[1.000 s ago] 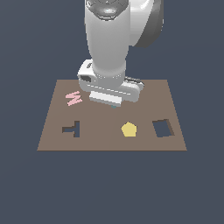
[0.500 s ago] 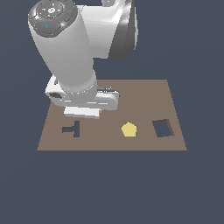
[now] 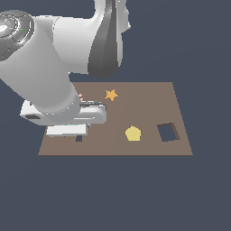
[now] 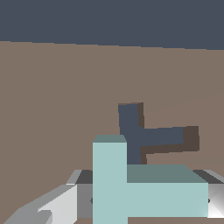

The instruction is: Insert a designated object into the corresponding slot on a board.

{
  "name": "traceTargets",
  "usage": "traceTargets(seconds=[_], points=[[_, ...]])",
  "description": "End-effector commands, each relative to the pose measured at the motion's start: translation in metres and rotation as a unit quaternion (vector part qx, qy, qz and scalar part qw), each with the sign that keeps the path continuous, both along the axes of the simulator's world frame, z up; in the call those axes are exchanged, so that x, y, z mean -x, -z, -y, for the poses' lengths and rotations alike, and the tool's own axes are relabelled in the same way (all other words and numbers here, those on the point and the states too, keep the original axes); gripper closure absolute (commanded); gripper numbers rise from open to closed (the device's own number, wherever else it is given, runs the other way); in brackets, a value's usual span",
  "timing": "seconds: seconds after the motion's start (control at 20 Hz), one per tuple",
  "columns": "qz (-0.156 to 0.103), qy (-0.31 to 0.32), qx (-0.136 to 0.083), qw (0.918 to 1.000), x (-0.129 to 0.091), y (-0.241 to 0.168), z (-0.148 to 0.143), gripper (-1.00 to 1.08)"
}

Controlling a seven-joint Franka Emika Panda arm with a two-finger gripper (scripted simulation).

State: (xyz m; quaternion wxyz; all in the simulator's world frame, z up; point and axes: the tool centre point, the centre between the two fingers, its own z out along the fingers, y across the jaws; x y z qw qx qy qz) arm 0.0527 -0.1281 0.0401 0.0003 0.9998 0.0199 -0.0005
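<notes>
In the wrist view my gripper (image 4: 131,203) is shut on the pale teal T-shaped block (image 4: 131,183), with grey fingers (image 4: 48,208) showing at both sides of it. The dark T-shaped slot (image 4: 146,135) lies in the brown board (image 4: 57,109) just beyond the block, which is held above the board. In the exterior view my gripper (image 3: 66,131) hangs over the board's (image 3: 149,103) front corner on that view's left. It hides the block and most of the slot; only a dark bit of the slot (image 3: 79,138) shows.
An orange star (image 3: 111,94) lies at the back middle of the board. A yellow pentagon (image 3: 133,133) and a square cutout (image 3: 167,132) are at the front on the exterior view's right. A sliver of the pink piece (image 3: 80,96) shows beside the arm.
The arm has swung toward the exterior view's left and front, from the back middle of the board to over the T slot. The star is uncovered; the pink piece and slot are mostly covered.
</notes>
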Motion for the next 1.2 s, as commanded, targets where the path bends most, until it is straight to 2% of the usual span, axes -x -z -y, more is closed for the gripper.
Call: traceTargets(seconds=[0.0, 0.4, 1.0, 1.05, 1.15], points=[[0.000, -0.011, 0.000, 0.9999, -0.008, 0.000, 0.006, 1.08], [0.000, -0.028, 0.000, 0.9996, -0.022, -0.001, 0.016, 1.08], [0.000, -0.029, -0.002, 0.9996, -0.024, 0.009, 0.016, 1.08], [0.000, -0.029, -0.002, 0.9996, -0.024, 0.009, 0.016, -0.92], [0.000, -0.029, -0.002, 0.9996, -0.024, 0.009, 0.016, -0.92]])
